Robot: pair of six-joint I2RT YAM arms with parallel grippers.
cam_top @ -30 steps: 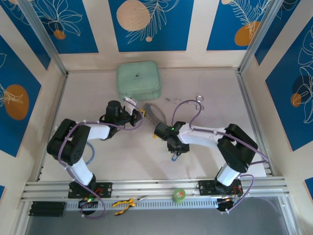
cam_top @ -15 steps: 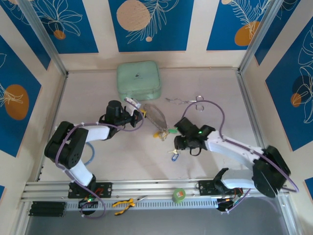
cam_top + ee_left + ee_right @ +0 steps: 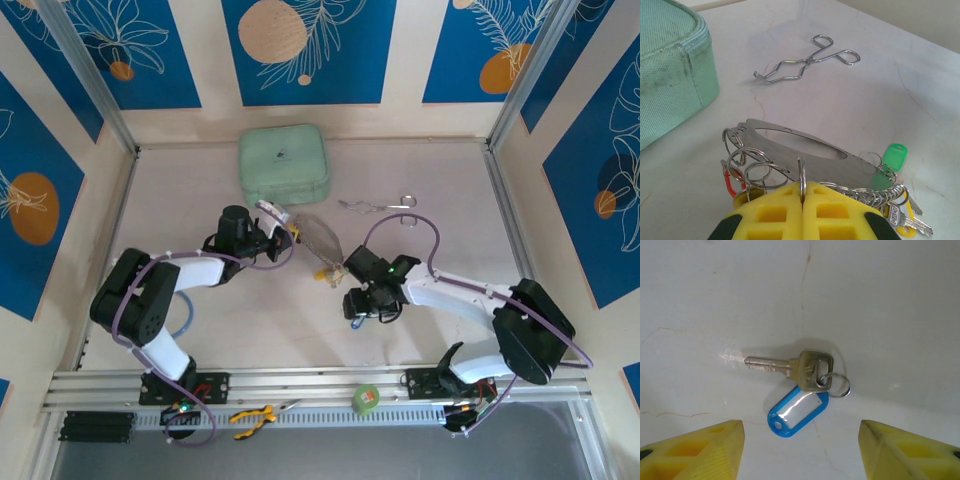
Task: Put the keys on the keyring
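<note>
Left fingers were clamped on the keyring; right fingers stood apart over a blue-tagged key on the tabletop.

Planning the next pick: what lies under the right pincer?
A loose key with a blue tag lies flat on the table under the open right pincer, untouched. The key's head covers part of its small ring.

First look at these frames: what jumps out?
The left claw is shut on the keyring, a crowded bunch of rings and tags in the middle of the table. The right claw hangs open over a lone blue-tagged key lying flat. A green pouch sits at the back.
</note>
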